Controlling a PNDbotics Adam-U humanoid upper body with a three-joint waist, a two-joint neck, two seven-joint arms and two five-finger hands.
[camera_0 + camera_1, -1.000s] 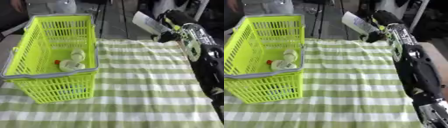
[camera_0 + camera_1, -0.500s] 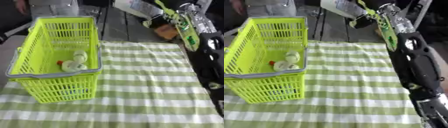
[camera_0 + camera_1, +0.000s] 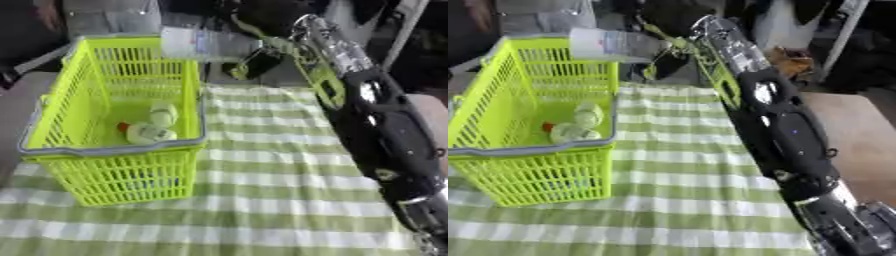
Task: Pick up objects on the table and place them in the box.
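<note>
A yellow-green plastic basket (image 3: 112, 150) stands on the left of the green-and-white checked cloth. Inside it lie pale rounded items (image 3: 150, 131), one with a red bit. My right arm reaches from the lower right up to the far side of the table. Its hand (image 3: 668, 56) is blurred and holds a white bottle with a bluish label (image 3: 611, 44) lying sideways in the air. The bottle hangs just above the basket's far right corner. My left hand shows in neither view.
The checked cloth (image 3: 262, 175) covers the table to the right of the basket and in front of it. Dark equipment and a pale table edge (image 3: 859, 130) lie behind and to the right.
My right hand has carried the bottle up and left, from beyond the cloth's far right to above the basket's far corner. The camera has shifted too.
</note>
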